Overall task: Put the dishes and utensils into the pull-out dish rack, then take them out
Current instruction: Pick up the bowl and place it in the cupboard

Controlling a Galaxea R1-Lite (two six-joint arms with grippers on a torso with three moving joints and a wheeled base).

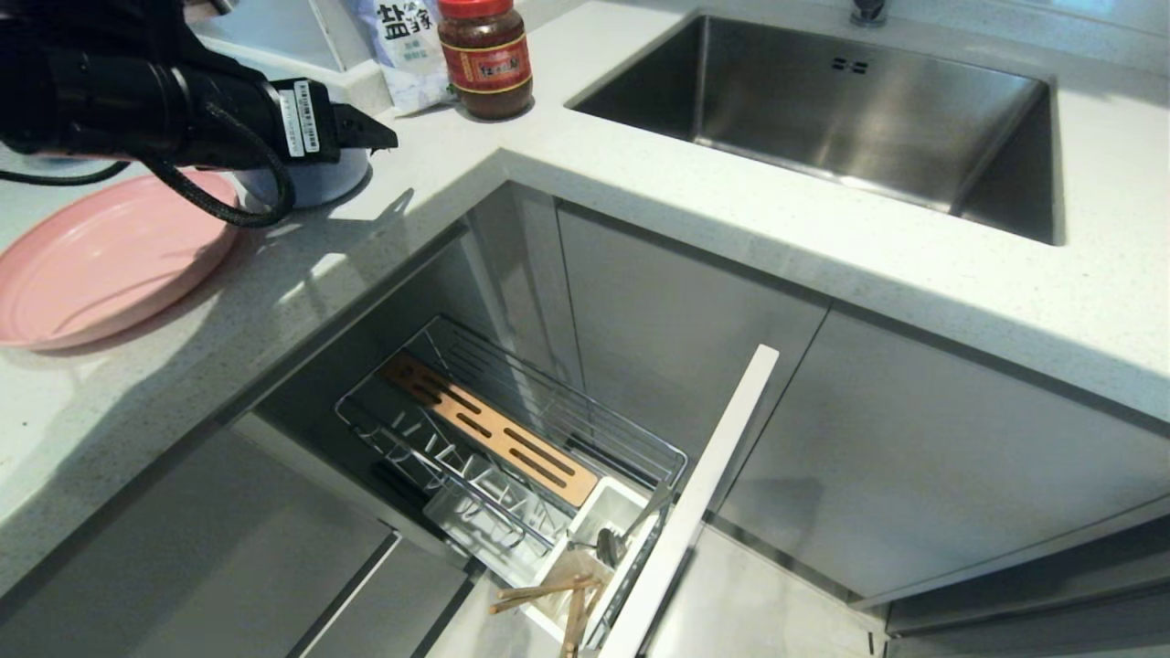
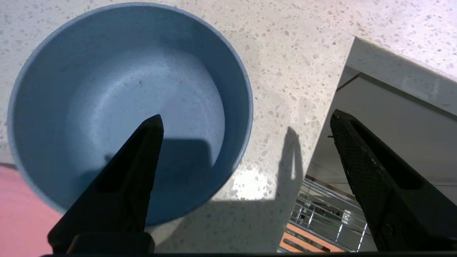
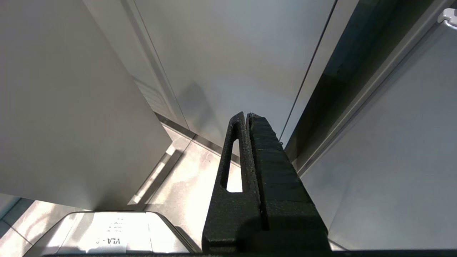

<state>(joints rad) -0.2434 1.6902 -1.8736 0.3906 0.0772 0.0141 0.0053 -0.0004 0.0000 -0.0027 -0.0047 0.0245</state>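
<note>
On the speckled white stone worktop, taking the steel sink as my landmark, I read from far left of it inward. Farthest from the sink lies the flat round pale-pink plate, face up. Just sink-side of the plate stands the deep blue-grey matte bowl, upright and empty, partly hidden in my head view by my left gripper. That gripper hangs over the bowl with its jaws spread wide and nothing between them; one finger sits above the bowl's hollow, the other beyond its rim, over the worktop edge. Closer to the sink stand a salt bag and a red-lidded jar of sauce.

Below the worktop, left of the sink, the chrome wire pull-out dish rack stands drawn out. Its white utensil cup holds the light wooden chopsticks and a slim steel spoon.

My right gripper hangs parked by the cabinet fronts, jaws pressed together on nothing.

I judge the bowl light, rigid and breakable, with a matte wall that should grip well. I would pinch its rim, one finger inside and one outside. The plate is shallow and smooth, so I would take its raised edge.
</note>
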